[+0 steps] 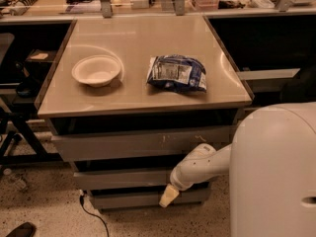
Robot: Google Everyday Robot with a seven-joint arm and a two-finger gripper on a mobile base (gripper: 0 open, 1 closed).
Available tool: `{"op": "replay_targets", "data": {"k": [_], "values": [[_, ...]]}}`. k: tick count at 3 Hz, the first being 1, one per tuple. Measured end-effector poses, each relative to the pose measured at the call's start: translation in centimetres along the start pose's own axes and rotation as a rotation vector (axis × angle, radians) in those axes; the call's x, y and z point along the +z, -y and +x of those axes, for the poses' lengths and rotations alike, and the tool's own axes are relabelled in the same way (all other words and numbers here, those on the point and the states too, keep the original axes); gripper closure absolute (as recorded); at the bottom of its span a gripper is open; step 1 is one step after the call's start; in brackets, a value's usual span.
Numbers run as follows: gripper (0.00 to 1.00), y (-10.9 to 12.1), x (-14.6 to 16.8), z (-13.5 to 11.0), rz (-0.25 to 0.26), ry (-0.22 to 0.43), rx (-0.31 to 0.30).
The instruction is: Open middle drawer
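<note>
The middle drawer (123, 178) is a shallow grey front between the taller scratched top front (138, 143) and the narrow bottom front (133, 199). It looks flush with its neighbours. My gripper (169, 196) is at the end of the white arm (197, 164), which reaches down and left from my white body. Its pale tip hangs in front of the right part of the cabinet, just below the middle drawer's lower edge and over the bottom front. Whether it touches a drawer is unclear.
On the tan cabinet top (133, 90) lie a white bowl (97, 70) and a blue chip bag (177, 73). My white body (276, 177) fills the lower right. A black cable (91, 214) trails on the speckled floor. Dark shelving stands at left and right.
</note>
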State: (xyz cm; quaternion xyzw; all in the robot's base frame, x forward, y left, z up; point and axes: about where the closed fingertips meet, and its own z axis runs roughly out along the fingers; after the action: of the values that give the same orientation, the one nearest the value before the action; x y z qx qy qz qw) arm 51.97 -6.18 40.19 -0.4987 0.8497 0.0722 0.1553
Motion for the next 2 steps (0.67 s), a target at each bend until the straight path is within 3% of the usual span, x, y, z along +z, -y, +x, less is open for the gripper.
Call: {"op": "replay_targets", "data": {"k": [2], "values": [[0.0,-1.0,-0.7,1.3,-0.035,-0.032,0.003]]}}
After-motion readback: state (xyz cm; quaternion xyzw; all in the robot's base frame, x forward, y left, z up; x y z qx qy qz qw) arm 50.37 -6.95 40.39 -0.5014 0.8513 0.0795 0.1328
